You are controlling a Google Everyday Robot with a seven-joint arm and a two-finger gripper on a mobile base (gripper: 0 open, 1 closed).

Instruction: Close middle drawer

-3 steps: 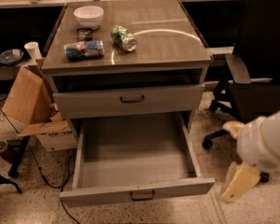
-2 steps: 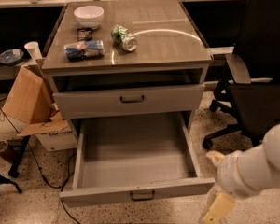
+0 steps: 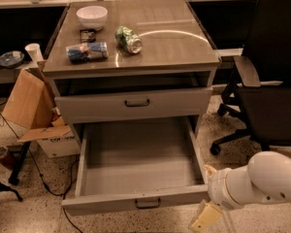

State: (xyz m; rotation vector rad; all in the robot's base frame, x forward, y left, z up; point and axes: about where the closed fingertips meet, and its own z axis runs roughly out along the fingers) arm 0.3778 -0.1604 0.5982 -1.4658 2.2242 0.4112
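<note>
Approach step: the open drawer (image 3: 111, 204) lies just left of the gripper (image 3: 206, 218) (grip state I cannot tell), needing a push inward.

The grey tabletop (image 3: 174, 47) carries four things, all on its left half. A white bowl (image 3: 92, 17) stands upright near the back left corner. Just in front of it lies a small dark flat object (image 3: 87, 34), too small to identify. Nearer the front left edge lies a blue can (image 3: 87, 52). To the blue can's right, a green can (image 3: 128, 39) rests on its side. The pincer (image 3: 207, 218) is low at the right, well below the tabletop.
</note>
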